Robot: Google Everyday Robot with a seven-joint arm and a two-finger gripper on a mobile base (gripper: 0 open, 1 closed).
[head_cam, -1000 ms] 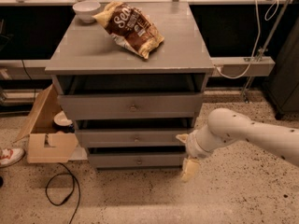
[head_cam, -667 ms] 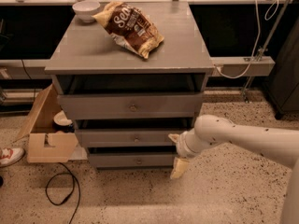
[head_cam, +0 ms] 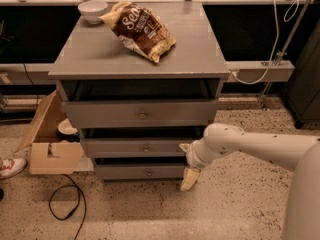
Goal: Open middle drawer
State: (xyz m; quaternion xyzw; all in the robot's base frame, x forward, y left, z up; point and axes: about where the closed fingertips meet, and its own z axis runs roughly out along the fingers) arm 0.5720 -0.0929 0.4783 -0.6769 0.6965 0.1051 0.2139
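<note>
The middle drawer (head_cam: 125,147) is a gray front with a small round metal knob (head_cam: 146,148) at its centre, between the taller top drawer (head_cam: 100,115) and the short bottom drawer (head_cam: 125,172). It sits nearly flush with the other fronts. My gripper (head_cam: 185,166) is at the right end of the middle and bottom drawer fronts, to the right of the knob and slightly below it. Its cream fingers (head_cam: 190,178) are spread apart, one above the other, and hold nothing.
On the cabinet top (head_cam: 200,54) lie a brown chip bag (head_cam: 140,29) and a white bowl (head_cam: 93,10). An open cardboard box (head_cam: 50,144) stands left of the cabinet, with a black cable (head_cam: 67,204) and a shoe (head_cam: 10,166) on the speckled floor.
My arm has moved left across the floor toward the drawer fronts. The gripper now sits at the right end of the middle drawer. The drawers have not moved.
</note>
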